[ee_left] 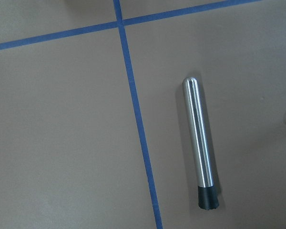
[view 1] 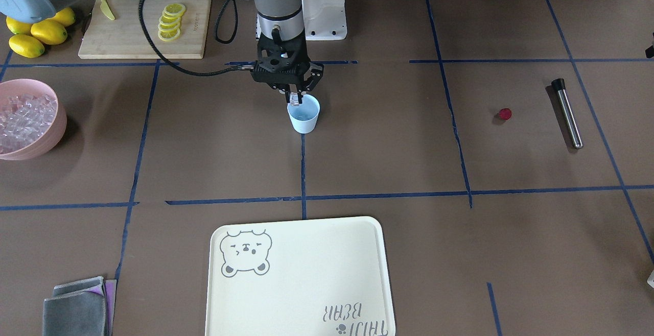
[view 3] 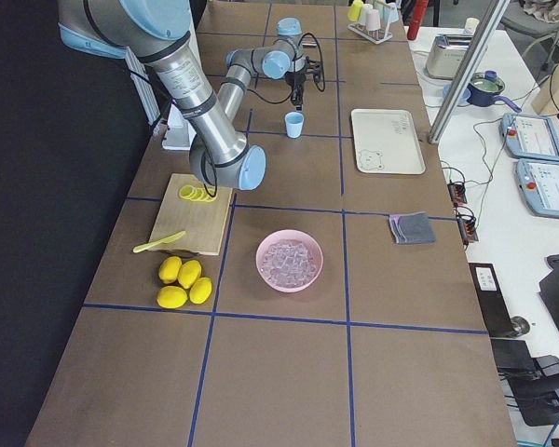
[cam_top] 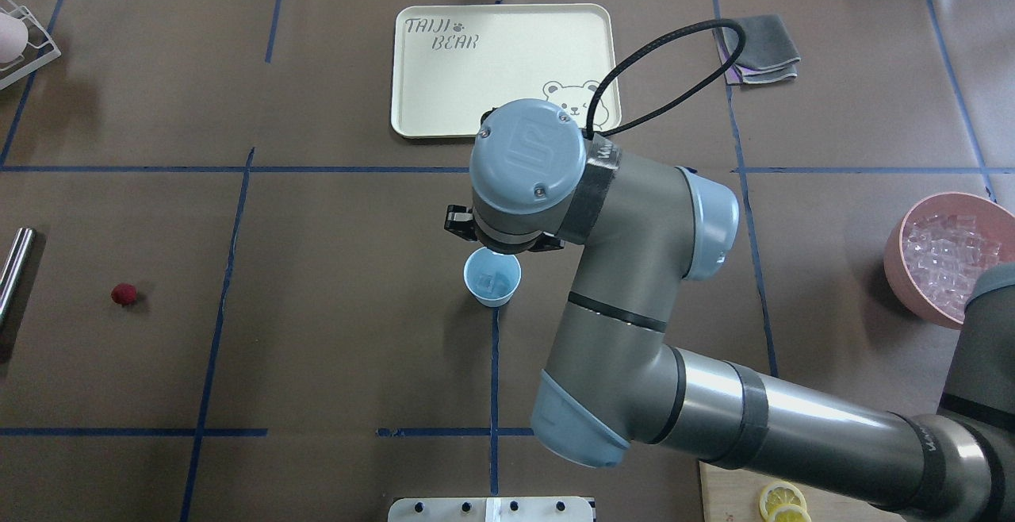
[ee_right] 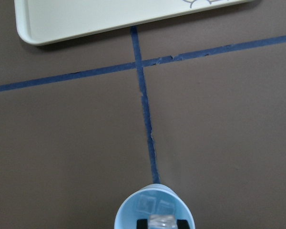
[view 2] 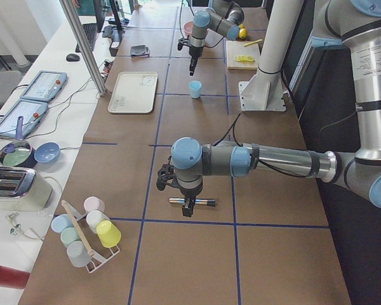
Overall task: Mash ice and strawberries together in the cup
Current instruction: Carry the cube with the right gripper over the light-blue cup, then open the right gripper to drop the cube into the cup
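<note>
- Right gripper (view 1: 298, 96): narrow, pinching one ice cube (ee_right: 162, 222) just over the cup (view 1: 304, 119); two cubes (ee_right: 145, 204) lie inside.
- Risk: an off-centre release could send the cube off the rim, or the fingers could nudge the light cup over.
- Strawberry (view 1: 505, 114): on the table, well apart from the cup.
- Left gripper (view 2: 186, 208): above the muddler (ee_left: 199, 143); its opening cannot be told.

Shiny brushed-metal rod (ee_left: 199, 143), matt plastic cup (view 1: 304, 116), glassy ice (view 1: 25, 116).

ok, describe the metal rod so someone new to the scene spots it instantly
On the brown table, go to the end on the robot's left, opposite the pink bowl. Beyond the small red strawberry lies the metal rod: the only long shiny steel cylinder, black cap at one end.
</note>
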{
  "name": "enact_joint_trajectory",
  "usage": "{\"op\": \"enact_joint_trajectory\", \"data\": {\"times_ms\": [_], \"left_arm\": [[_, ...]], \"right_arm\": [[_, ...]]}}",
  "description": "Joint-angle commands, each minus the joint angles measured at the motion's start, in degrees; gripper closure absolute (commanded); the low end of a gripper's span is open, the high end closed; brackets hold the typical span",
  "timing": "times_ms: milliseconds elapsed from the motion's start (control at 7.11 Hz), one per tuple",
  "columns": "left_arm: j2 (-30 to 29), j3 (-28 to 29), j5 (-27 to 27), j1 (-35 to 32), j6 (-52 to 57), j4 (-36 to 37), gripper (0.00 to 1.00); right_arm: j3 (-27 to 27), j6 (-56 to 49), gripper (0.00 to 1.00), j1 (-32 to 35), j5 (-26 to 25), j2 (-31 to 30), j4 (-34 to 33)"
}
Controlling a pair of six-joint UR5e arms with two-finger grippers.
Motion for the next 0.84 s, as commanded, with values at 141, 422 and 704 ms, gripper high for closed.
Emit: {"op": "enact_joint_trajectory", "data": {"times_ms": [141, 422, 704], "left_arm": [[0.0, 0.1, 0.0, 0.0, 0.0, 0.0, 0.0], [0.0, 0.1, 0.0, 0.0, 0.0, 0.0, 0.0], [0.0, 0.1, 0.0, 0.0, 0.0, 0.0, 0.0]], "right_arm": [[-2.2, 0.8, 0.75, -2.2, -1.3, 0.3, 0.1], [-2.4, 0.8, 0.0, -2.4, -1.3, 0.2, 0.1], [-2.4, 0.8, 0.0, -2.4, -1.3, 0.2, 0.1]]}}
